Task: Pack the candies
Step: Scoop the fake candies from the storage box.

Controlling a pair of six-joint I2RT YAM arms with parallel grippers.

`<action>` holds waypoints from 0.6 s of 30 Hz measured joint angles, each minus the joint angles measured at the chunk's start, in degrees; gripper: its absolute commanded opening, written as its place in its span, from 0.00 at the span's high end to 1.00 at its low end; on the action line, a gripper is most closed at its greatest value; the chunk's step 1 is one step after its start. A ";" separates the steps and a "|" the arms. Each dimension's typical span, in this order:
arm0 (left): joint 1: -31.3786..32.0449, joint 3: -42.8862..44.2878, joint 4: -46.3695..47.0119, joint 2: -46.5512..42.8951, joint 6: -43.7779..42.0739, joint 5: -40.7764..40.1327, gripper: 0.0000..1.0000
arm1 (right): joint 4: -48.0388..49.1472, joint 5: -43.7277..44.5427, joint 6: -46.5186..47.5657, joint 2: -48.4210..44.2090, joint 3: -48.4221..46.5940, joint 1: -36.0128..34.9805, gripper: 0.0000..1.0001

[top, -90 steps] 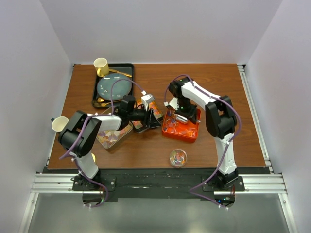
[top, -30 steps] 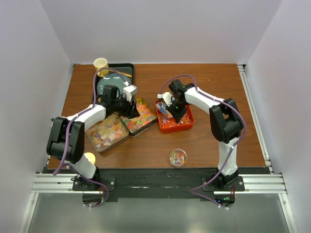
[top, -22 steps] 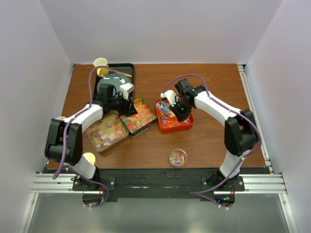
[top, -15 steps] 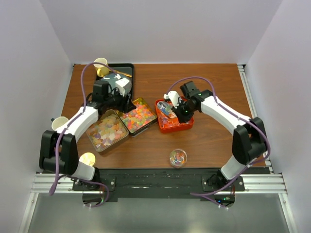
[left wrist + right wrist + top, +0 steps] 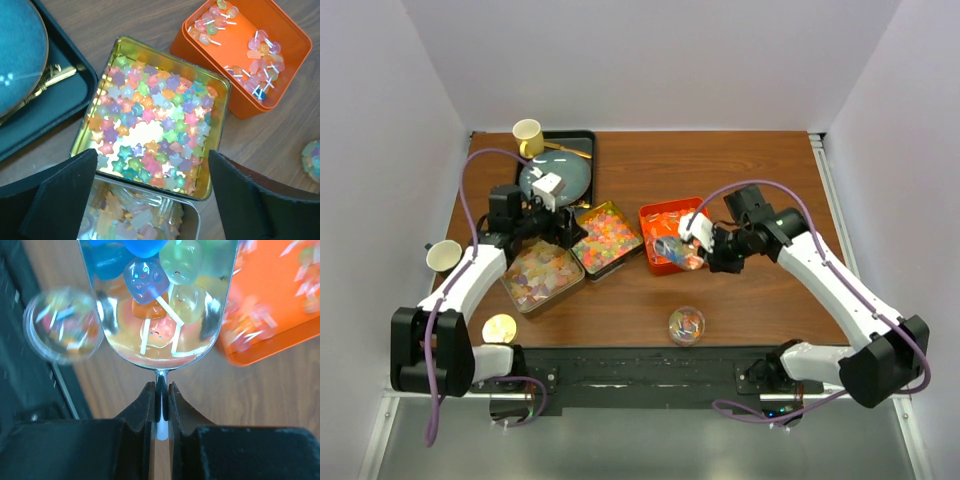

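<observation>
Right pincer grips the scoop handle, scoop loaded with candies; left pincer stands open above the gold tin.

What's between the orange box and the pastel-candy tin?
The gold tin of star candies; it shows in the top and left wrist views.

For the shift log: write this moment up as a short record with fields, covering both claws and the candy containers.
left claw: open, empty, over the gold tin of star candies
right claw: shut on the metal scoop's handle
metal scoop: full of lollipop candies, beside the orange tin
orange tin: holds scattered lollipop candies
clear round container: near table edge, some candies inside
silver tin: pastel candies, next to gold tin
</observation>
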State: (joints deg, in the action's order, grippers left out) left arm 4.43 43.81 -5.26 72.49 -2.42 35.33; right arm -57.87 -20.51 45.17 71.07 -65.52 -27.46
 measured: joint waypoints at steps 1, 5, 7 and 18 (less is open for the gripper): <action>-0.37 -0.42 0.04 -0.37 0.24 0.26 0.00 | -1.86 0.04 2.14 -0.26 0.44 0.00 1.00; -1.38 -2.10 0.15 -1.92 1.25 1.11 0.00 | -8.33 1.66 9.90 -0.33 2.38 0.00 1.00; -1.53 -2.78 0.59 -2.25 1.86 1.40 0.00 | -10.82 3.41 13.03 -0.33 2.93 0.00 1.00; -2.16 -4.83 4.81 -2.36 4.87 1.44 0.00 | -17.88 17.46 26.21 -3.34 3.15 -1.73 1.00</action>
State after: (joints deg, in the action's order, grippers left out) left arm 2.26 38.98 -0.45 70.13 2.46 36.77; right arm -75.75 -3.05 71.37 67.72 -62.37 -29.19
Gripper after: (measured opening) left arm 0.997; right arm 0.105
